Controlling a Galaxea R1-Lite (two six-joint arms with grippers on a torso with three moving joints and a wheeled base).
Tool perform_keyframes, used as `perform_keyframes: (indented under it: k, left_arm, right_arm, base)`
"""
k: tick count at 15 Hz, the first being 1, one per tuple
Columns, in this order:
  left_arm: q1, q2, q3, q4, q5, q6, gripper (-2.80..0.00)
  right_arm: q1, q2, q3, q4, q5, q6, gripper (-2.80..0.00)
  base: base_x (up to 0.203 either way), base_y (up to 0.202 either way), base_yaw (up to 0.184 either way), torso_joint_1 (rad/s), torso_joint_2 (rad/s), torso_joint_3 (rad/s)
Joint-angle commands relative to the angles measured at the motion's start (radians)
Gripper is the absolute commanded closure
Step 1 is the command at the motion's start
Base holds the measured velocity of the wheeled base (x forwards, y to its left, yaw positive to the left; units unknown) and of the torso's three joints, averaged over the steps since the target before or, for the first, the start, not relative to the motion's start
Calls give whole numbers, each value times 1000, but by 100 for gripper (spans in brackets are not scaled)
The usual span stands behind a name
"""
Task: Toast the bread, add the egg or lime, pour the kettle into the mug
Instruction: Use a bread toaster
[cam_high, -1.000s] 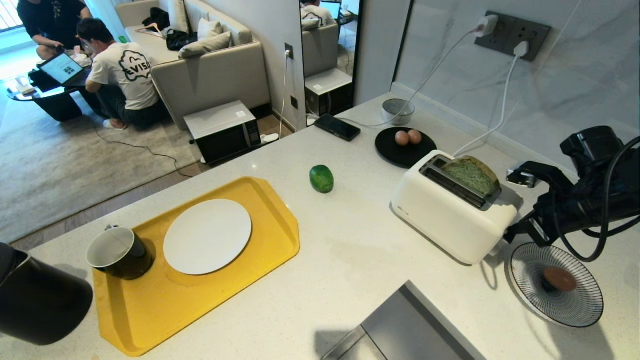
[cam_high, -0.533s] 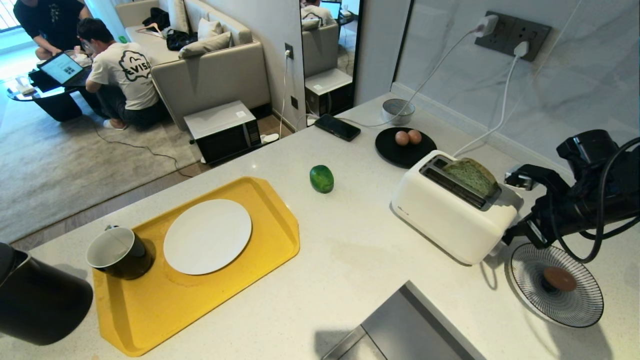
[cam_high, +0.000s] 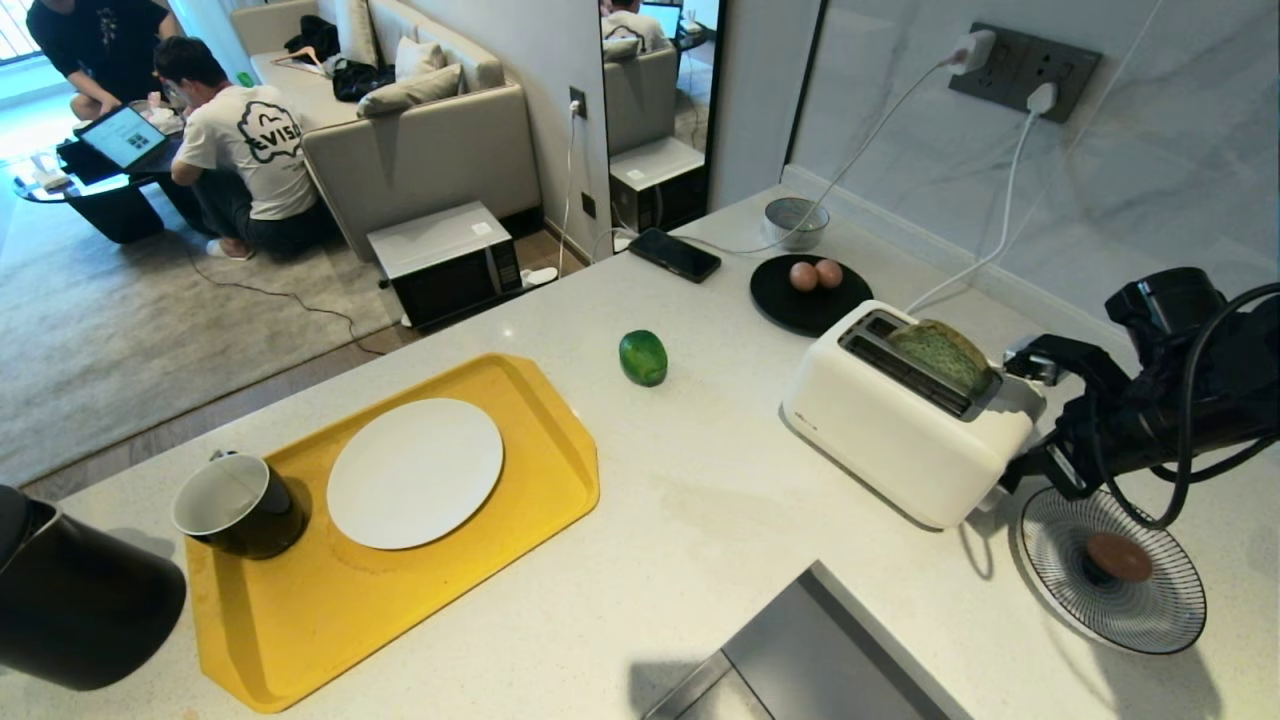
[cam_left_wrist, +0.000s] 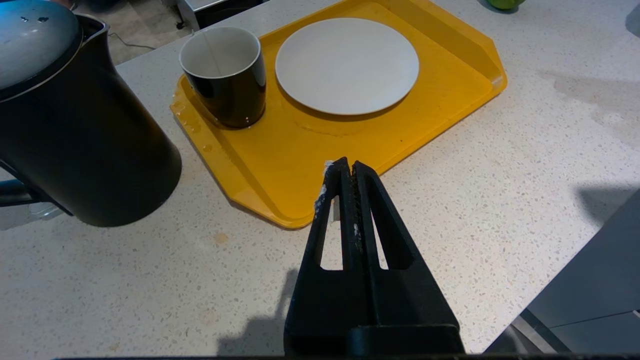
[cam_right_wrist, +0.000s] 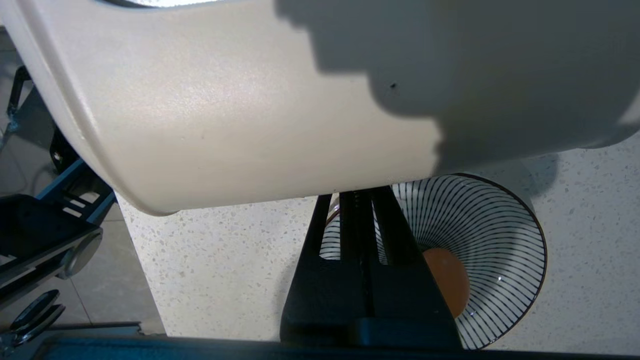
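White counter: closed right end effector against toaster end.

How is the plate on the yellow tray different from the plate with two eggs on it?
The plate on the tray is white; the plate by the toaster is black. The white plate has nothing on it; the black plate holds two eggs. The white plate looks bigger than the black one. Both are round and lie flat.

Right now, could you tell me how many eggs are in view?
3: two eggs side by side on the black plate behind the toaster, one egg in the striped dish beside it.
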Motion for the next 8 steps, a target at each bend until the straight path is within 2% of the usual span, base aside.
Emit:
perform_keyframes:
  k: [1,8]
  left_arm:
    - [1,1,0,0,0,0,0]
    - [1,1,0,0,0,0,0]
  right_arm:
    - [0,6,7,2,0,-4,0]
    - [0,4,16,2,0,-3,0]
  base:
    - [0,0,0,0,0,0]
    - [0,0,0,0,0,0]
